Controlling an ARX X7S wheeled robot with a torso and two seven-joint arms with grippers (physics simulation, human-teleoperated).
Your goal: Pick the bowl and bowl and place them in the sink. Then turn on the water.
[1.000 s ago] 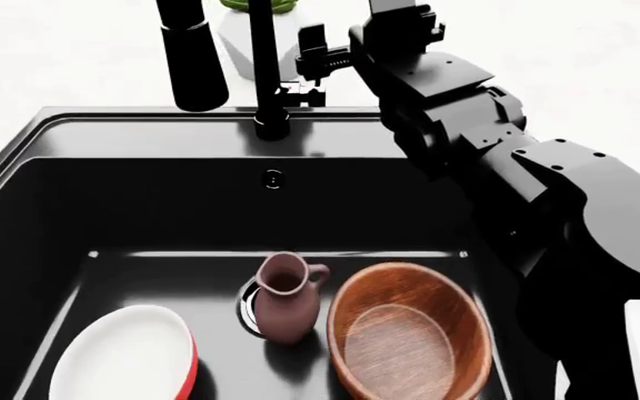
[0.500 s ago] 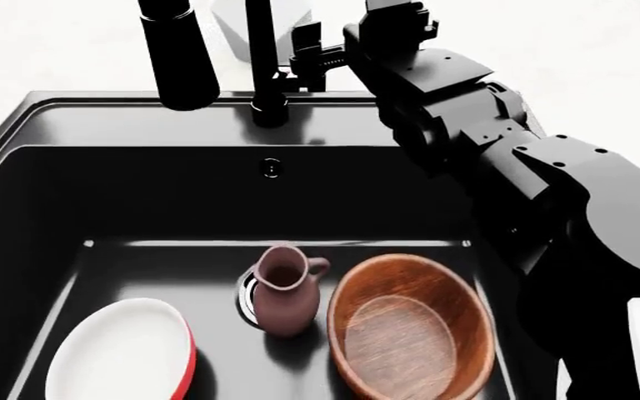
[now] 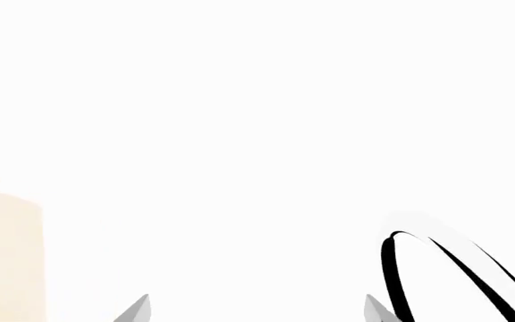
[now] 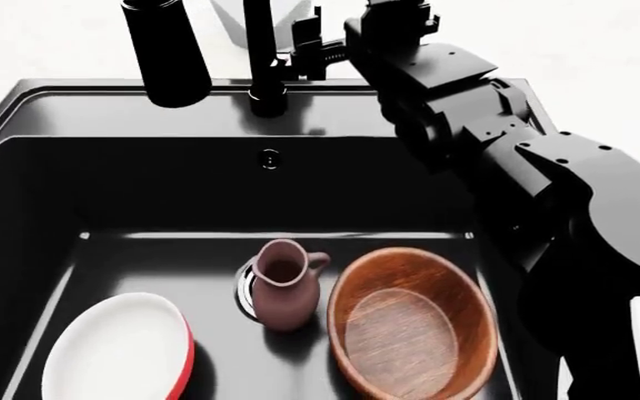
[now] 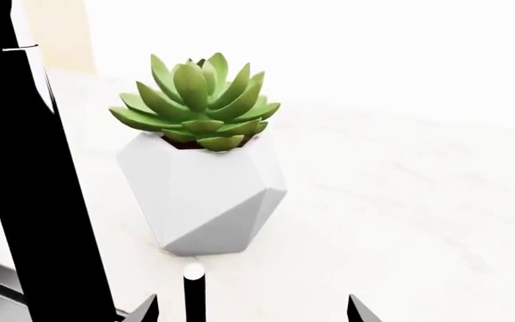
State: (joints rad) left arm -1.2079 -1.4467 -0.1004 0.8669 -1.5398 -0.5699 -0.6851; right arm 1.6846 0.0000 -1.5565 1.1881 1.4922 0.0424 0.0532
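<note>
Both bowls lie in the black sink (image 4: 131, 183): the red bowl (image 4: 114, 354) with its white inside at the front left, the brown wooden bowl (image 4: 409, 329) at the front right. The tall black tap (image 4: 259, 50) rises from the back rim, and its spout head (image 4: 167, 50) hangs to the left. My right gripper (image 4: 311, 46) is at the tap's right side. In the right wrist view it (image 5: 251, 310) is open, with the thin black lever (image 5: 193, 295) standing between its fingers. My left gripper (image 3: 255, 312) is open over plain white, with nothing in it.
A small mauve pitcher (image 4: 284, 287) stands upright between the two bowls, over the round drain (image 4: 247, 292). A green succulent in a white faceted pot (image 5: 202, 194) stands on the white counter behind the tap. My right arm (image 4: 542, 192) spans the sink's right side.
The head view has shifted: the sink's back rim and the tap sit higher in the picture, and the plant pot has nearly left its top edge. My right gripper stays by the tap's lever.
</note>
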